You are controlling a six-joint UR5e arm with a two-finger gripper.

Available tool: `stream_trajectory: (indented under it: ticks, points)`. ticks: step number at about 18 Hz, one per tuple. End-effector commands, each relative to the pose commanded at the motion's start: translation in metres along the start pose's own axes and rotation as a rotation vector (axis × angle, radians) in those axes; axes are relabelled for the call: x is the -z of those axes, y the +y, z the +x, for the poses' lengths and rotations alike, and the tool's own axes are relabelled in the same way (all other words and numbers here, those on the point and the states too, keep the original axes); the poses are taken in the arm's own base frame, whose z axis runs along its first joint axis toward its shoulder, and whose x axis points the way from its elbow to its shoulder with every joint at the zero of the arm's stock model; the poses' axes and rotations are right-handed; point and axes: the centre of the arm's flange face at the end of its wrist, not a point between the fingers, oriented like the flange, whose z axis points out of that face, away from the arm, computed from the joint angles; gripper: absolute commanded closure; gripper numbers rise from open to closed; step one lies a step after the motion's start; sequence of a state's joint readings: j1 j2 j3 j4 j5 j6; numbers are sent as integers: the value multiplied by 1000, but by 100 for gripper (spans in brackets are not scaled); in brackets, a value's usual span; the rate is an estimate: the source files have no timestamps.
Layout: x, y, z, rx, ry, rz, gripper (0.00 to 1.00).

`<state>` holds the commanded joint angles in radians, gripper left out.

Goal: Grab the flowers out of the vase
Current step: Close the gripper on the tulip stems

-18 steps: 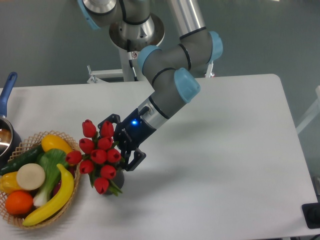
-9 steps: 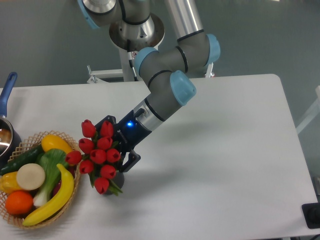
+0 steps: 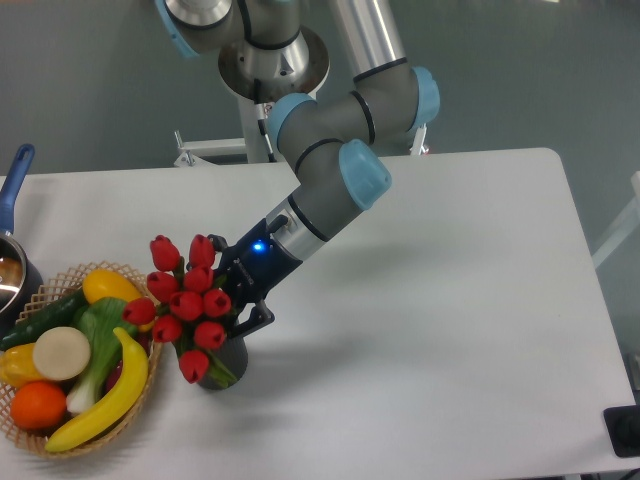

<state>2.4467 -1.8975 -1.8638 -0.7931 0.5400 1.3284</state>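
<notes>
A blue-handled pot (image 3: 12,225) sat at the far left, above the wicker basket (image 3: 45,430) of fruit and vegetables. Just right of the basket stood the vase (image 3: 228,357), dark grey, on the white table (image 3: 450,330). The flowers (image 3: 183,302), red tulips, rose from the vase mouth, leaning toward the basket. The gripper (image 3: 238,290) reached in from the vase's upper right, its fingers closed about the bunch, blue light lit
</notes>
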Motion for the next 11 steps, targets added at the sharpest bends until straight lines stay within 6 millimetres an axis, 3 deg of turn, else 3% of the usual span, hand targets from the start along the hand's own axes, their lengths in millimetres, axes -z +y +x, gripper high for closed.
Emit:
stream_trajectory:
  ticks: [3, 11]
  points:
    - [0, 2, 0, 3, 0, 0, 57]
    - [3, 2, -1, 6, -3, 5, 60]
